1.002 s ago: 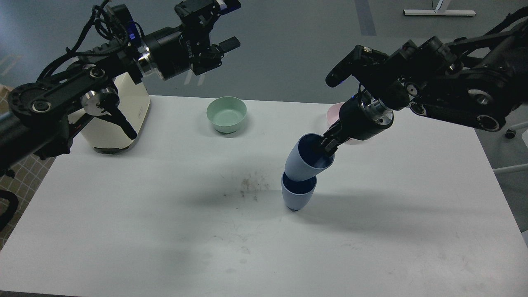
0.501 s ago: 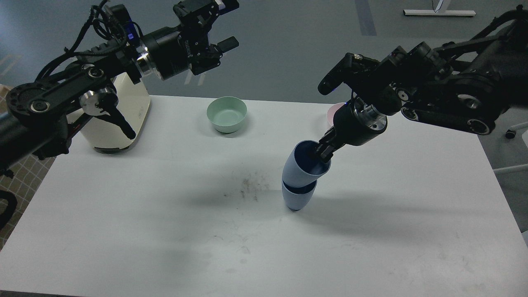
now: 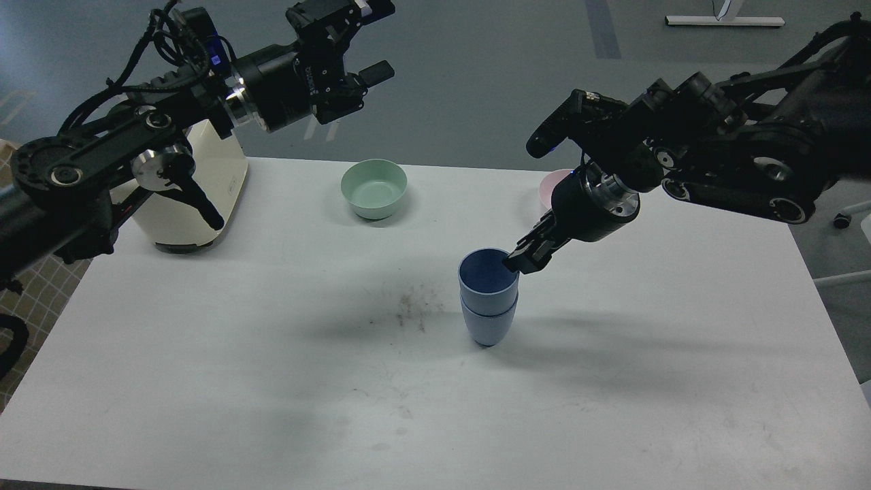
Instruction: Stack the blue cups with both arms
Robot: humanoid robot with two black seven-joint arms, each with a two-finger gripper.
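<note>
The two blue cups stand nested and upright on the white table, right of centre: the upper cup sits inside the lower cup. My right gripper hangs at the right side of the upper cup's rim; its dark fingers cannot be told apart, and I cannot tell whether it touches the rim. My left gripper is raised high beyond the table's far edge, open and empty, far from the cups.
A green bowl sits at the back centre. A pink bowl is mostly hidden behind my right arm. A cream appliance stands at the back left. A dirty smudge marks the table left of the cups.
The tilted upper cup has dropped down into the lower cup and now stands upright. My right gripper's tip has come out of the cup's mouth to its rim. The left arm has barely moved.
</note>
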